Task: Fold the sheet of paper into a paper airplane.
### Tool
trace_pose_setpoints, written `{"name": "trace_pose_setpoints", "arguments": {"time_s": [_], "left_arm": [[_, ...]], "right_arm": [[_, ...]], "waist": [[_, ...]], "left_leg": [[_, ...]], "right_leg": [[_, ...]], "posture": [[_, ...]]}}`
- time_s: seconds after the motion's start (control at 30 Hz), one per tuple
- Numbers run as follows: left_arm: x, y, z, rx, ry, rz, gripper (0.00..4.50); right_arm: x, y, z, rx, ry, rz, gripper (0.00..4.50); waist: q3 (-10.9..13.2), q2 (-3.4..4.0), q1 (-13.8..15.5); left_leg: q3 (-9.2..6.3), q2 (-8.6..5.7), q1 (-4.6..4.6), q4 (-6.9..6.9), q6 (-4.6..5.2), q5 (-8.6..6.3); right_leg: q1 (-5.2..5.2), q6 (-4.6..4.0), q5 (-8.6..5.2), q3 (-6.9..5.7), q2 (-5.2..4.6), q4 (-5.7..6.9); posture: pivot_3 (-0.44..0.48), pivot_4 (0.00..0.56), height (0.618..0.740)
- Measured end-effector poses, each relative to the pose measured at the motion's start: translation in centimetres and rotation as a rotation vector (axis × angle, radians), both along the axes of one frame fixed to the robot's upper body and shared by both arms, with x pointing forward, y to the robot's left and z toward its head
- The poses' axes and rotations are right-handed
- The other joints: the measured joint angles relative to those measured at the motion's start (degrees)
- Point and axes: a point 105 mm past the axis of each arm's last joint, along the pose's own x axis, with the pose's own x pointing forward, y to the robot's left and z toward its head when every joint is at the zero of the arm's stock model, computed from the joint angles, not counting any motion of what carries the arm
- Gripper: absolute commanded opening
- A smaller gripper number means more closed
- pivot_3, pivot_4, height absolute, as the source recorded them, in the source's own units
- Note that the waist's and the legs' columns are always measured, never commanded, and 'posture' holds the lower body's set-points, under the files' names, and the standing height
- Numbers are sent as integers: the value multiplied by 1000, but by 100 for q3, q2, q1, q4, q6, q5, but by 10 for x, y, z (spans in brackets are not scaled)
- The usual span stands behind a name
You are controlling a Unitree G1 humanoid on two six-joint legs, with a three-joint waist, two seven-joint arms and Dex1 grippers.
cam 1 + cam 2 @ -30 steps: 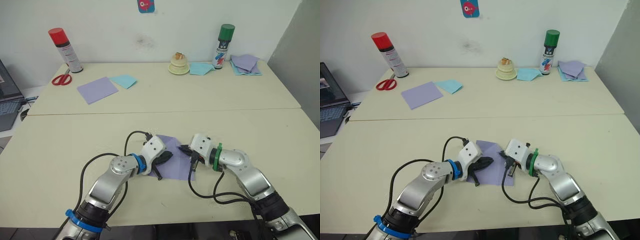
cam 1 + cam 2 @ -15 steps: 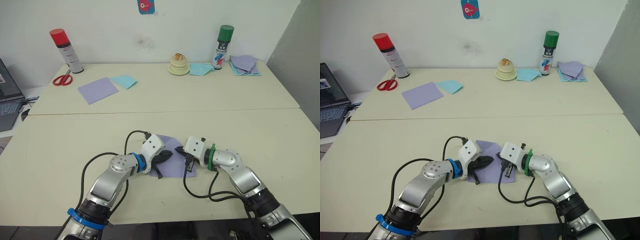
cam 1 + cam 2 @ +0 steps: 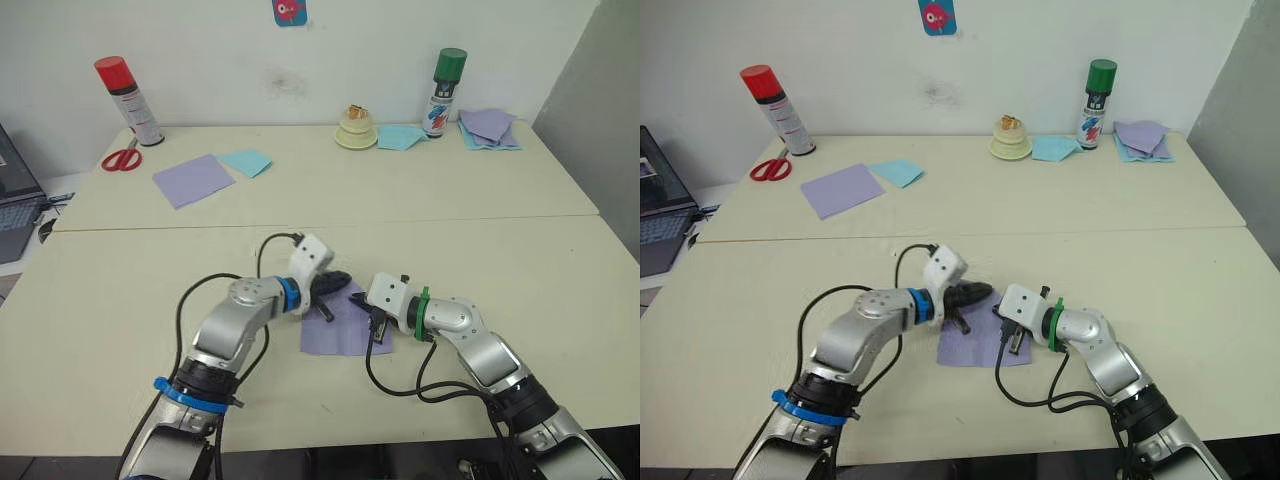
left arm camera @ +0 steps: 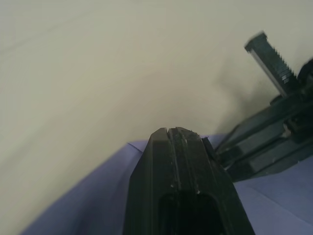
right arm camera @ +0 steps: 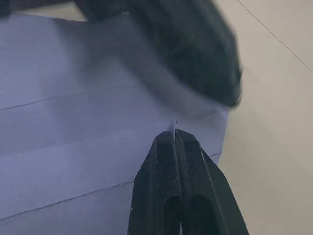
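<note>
The sheet of paper (image 3: 335, 335) is lavender with crease lines and lies flat on the near table, between my two arms. My left gripper (image 3: 345, 278) is shut, and its joined fingers lie over the sheet's far edge. The left wrist view shows those fingertips (image 4: 168, 129) pressed together, with lavender paper (image 4: 98, 196) beneath them. My right gripper (image 3: 374, 322) is at the sheet's right side. In the right wrist view its fingers (image 5: 173, 132) are shut over the creased paper (image 5: 73, 127), with a thin sliver of paper at the tips. No paper airplane shape shows.
On the far table are a red-capped spray can (image 3: 128, 100), scissors (image 3: 120, 160), a smooth lavender square (image 3: 193, 180), a pale blue sheet (image 3: 247, 161), a cream round object (image 3: 357, 128), a green-capped can (image 3: 447, 92) and stacked sheets (image 3: 490, 130). A laptop (image 3: 15, 200) sits at the left.
My left gripper has swung from the sheet's left side up to its far edge. My right gripper has shifted slightly left onto the sheet's right side.
</note>
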Motion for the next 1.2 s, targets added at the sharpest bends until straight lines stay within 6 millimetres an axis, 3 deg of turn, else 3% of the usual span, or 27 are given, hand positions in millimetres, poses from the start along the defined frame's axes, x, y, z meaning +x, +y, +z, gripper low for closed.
{"name": "trace_pose_setpoints", "arguments": {"time_s": [0.27,0.37,0.47,0.6,0.8,0.93,1.03,1.2], "left_arm": [[13,-10,-3,128,-29,-48,0],[12,-10,-4,145,-32,-60,0],[12,-9,-5,161,-48,-69,0],[11,-8,-5,162,-58,-76,0],[10,-8,-6,162,-72,-83,0],[10,-7,-6,166,-84,-86,0],[10,-5,-7,171,-92,-87,0],[8,-5,-10,170,-93,-97,0]], "right_arm": [[-2,0,0,-1,14,-9,30],[-5,-1,1,13,56,-15,534],[-12,-1,2,33,136,-2,1471],[-32,-1,0,65,336,52,1471],[-36,-14,4,110,445,59,15],[-28,-22,26,233,450,45,15],[-7,-27,34,262,378,-42,15],[14,-32,7,212,342,-179,15]], "waist": [[0,0,1],[-1,-1,3],[-2,-1,0],[-2,-1,-2],[-2,-2,-3],[-2,-2,-5],[-2,-2,-13],[-2,-2,-14]], "left_leg": [[1,-2,0,0,0,0],[0,-3,0,0,1,-1],[0,-1,1,0,2,-1],[-1,-1,1,0,12,-7],[-1,-1,0,-1,13,-7],[-1,1,0,-1,13,-7],[-1,2,1,-2,13,-7],[5,1,-2,-4,1,-1]], "right_leg": [[1,1,0,0,0,-2],[3,1,-1,0,-1,-2],[3,1,-1,1,-1,-3],[3,1,-1,1,-1,-4],[2,1,-1,1,-1,-6],[2,1,-1,1,-2,-7],[1,1,0,1,-2,-6],[-5,1,-1,6,-2,-7]], "posture": [[0,150,740],[0,150,740],[0,150,740],[0,150,740],[0,150,740],[0,150,740],[0,150,740],[0,150,740]]}}
